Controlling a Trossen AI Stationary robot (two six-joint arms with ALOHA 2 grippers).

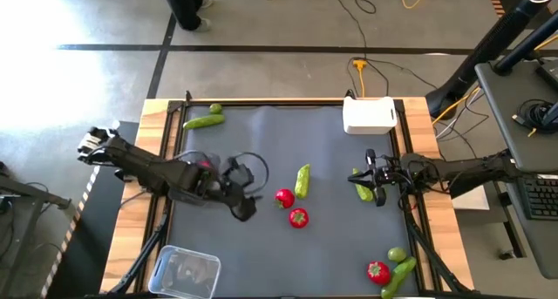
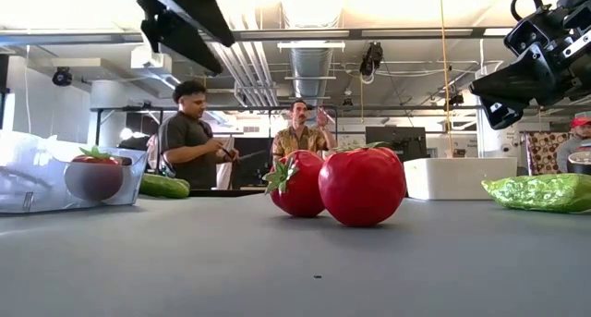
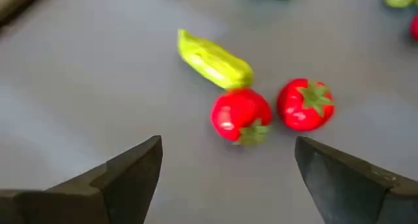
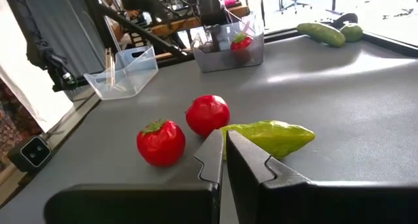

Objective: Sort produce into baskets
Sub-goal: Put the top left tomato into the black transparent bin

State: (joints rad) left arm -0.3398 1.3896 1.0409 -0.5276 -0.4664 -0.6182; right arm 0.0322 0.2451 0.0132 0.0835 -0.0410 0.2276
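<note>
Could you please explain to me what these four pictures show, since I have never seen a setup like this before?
This is a robot with two dark arms at a table, each ending in a two-finger gripper. One picture looks straight down, one looks level across the tabletop, and two come from cameras on the arms' wrists. On the grey mat lies toy produce: a red tomato next to a second tomato, a green pepper beside them, and more pieces near the corners. A white box and a clear tub sit at the edges. The left gripper is open, facing the tomatoes. The right gripper is shut and holds nothing. The people stand in the room behind.
</note>
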